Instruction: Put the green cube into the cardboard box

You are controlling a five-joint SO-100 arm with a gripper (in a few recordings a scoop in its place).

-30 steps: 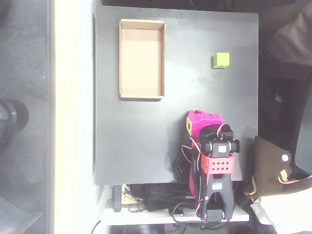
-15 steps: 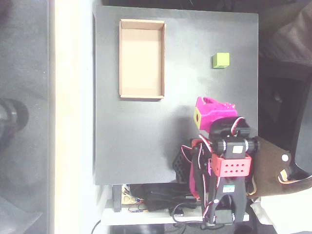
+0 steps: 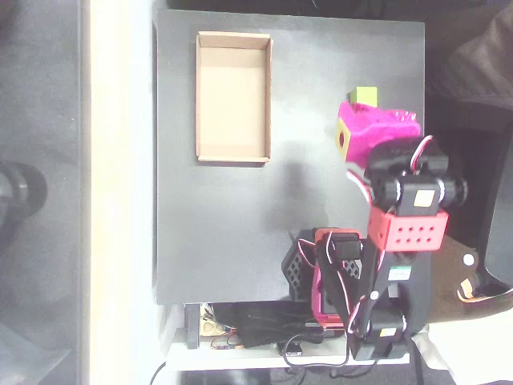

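1. In the overhead view the green cube (image 3: 365, 95) sits in the upper right of the frame on the black tabletop (image 3: 224, 216). Only its upper part shows, as the magenta gripper (image 3: 370, 128) covers the rest.
2. The gripper's fingertips lie under its own magenta body, so I cannot tell how far apart the fingers stand or whether they touch the cube. A small yellow face shows on the gripper's left side.
3. The visible edges of the cube run roughly square to the picture; it has no long axis to speak of. Its top is plain, matte lime.
4. The cardboard box (image 3: 233, 156) lies in the upper left part of the tabletop, well apart from the cube. Its long axis runs up and down the frame. It is a shallow tan tray with low walls and a bare, light-brown floor.
5. The arm runs from the lower right upward, with a red perforated block (image 3: 407, 231) and black servo housings (image 3: 417, 186). Loose wires (image 3: 264, 333) crowd the bottom edge, hard to make out.
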